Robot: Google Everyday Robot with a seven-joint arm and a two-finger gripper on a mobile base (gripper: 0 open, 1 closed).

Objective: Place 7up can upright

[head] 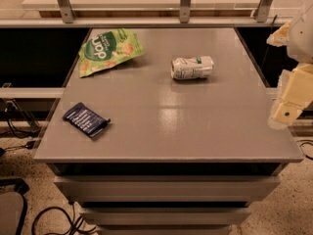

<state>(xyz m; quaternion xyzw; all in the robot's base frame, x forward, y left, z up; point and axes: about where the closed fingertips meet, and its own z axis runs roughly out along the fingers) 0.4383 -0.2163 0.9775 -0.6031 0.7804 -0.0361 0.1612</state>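
Observation:
The 7up can (192, 67) is silver-white with green markings. It lies on its side on the grey table (166, 126), right of the table's middle and toward the back. My gripper (292, 99) is at the right edge of the view, beside the table's right edge and well right of and nearer than the can. It appears as pale cream blocks. Nothing shows in it.
A green snack bag (108, 49) with white lettering lies at the back left. A flat dark blue packet (85, 119) lies at the front left. A railing with metal posts (185, 3) runs behind the table. Cables (54, 219) lie on the floor at the lower left.

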